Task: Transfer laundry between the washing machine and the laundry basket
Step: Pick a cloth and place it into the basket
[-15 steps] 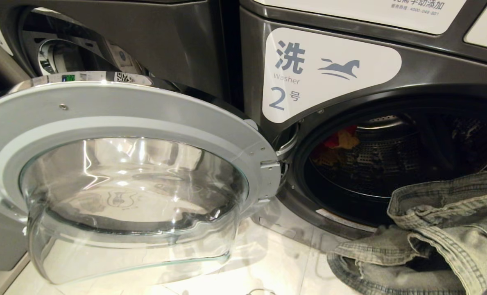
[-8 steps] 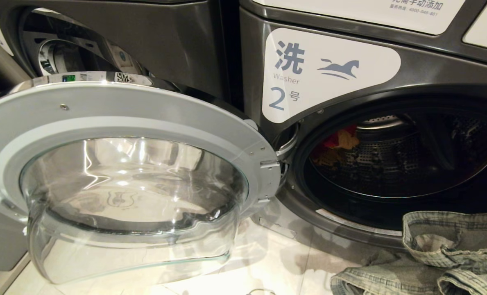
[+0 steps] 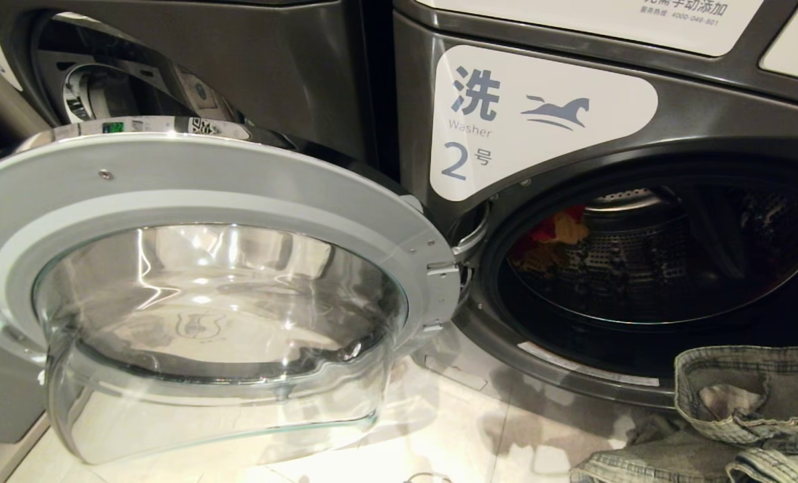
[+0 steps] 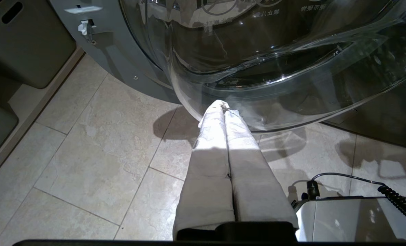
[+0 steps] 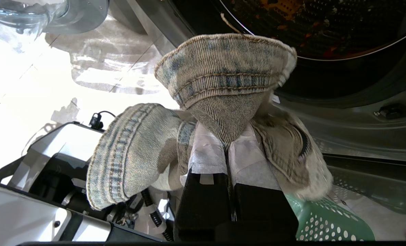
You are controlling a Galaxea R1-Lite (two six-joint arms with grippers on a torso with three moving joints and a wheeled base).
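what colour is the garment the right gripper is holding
Faded blue-grey denim garment, clearest in the right wrist view.

You see the washer (image 3: pixel 385 80) in dark grey, satin-sheen panel; its door (image 3: pixel 217 201) has a matt grey ring around clear glossy glass. Drum (image 3: pixel 640 268): perforated metal. Denim (image 5: pixel 223 78): faded, coarse twill cloth with raised stitching. Basket (image 5: pixel 325 222): green perforated plastic. Floor (image 4: pixel 86 153): pale glossy tile. Right gripper (image 5: pixel 228 147) pads are wrapped in white fabric.
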